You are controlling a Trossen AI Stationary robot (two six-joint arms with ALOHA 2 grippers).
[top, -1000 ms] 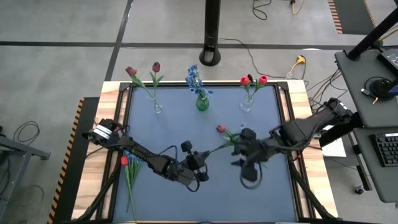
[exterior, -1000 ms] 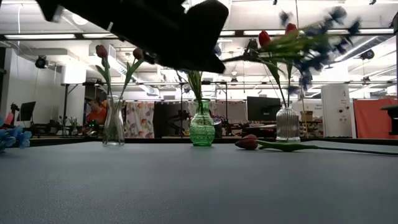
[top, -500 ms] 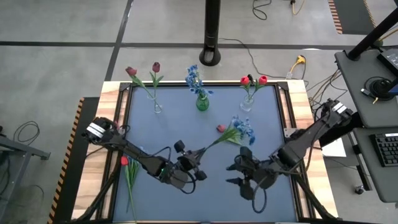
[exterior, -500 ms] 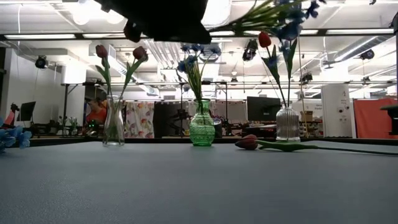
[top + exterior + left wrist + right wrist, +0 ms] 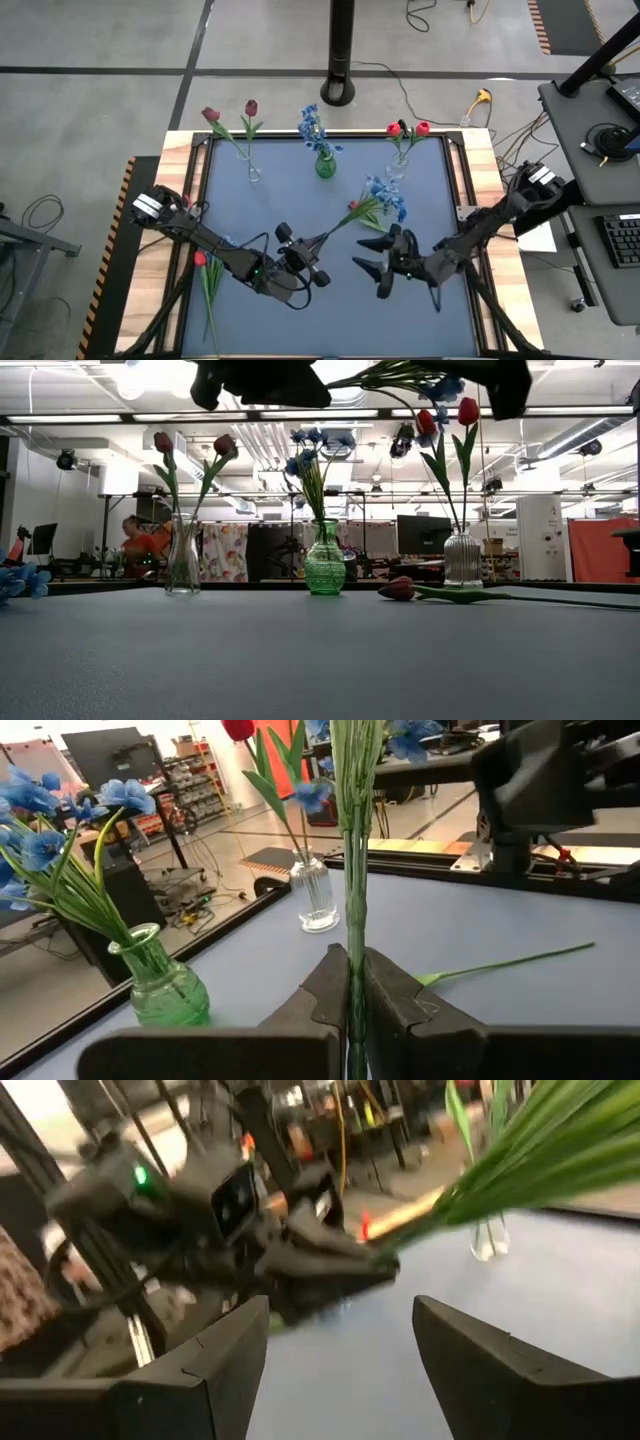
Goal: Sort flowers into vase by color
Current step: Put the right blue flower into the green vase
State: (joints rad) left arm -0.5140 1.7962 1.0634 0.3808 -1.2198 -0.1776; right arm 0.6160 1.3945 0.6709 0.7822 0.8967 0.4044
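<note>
My left gripper (image 5: pixel 303 255) is above the table's middle, shut on a blue-blossom sprig (image 5: pixel 352 212) whose blossoms (image 5: pixel 386 196) point toward the far right. In the left wrist view the stem (image 5: pixel 350 870) rises from my left gripper (image 5: pixel 350 982). My right gripper (image 5: pixel 371 265) hangs open just right of it, touching nothing, and faces the left gripper (image 5: pixel 320 1265). A red tulip (image 5: pixel 352 206) lies flat on the mat (image 5: pixel 400 589). Maroon tulips stand in the left clear vase (image 5: pixel 253 172), blue sprigs in the green vase (image 5: pixel 325 165), red tulips in the right clear vase (image 5: pixel 397 166). My left gripper pinches the blue sprig's green stem near its lower end (image 5: pixel 350 960) between its two fingers (image 5: pixel 322 995). The stem runs on along the fingers and out past their tips. The sprig is lifted clear of the table, slanting up toward the far right.
A red tulip (image 5: pixel 199 259) and another long-stemmed flower (image 5: pixel 211 295) lie on the mat at the table's left. The three vases stand in a row along the far edge. A black pole base (image 5: pixel 338 92) stands beyond the table.
My right gripper has sunk a little and turned to face the left gripper. My left gripper has shifted slightly left with the sprig, and the blossoms have risen and swung toward the far edge.
</note>
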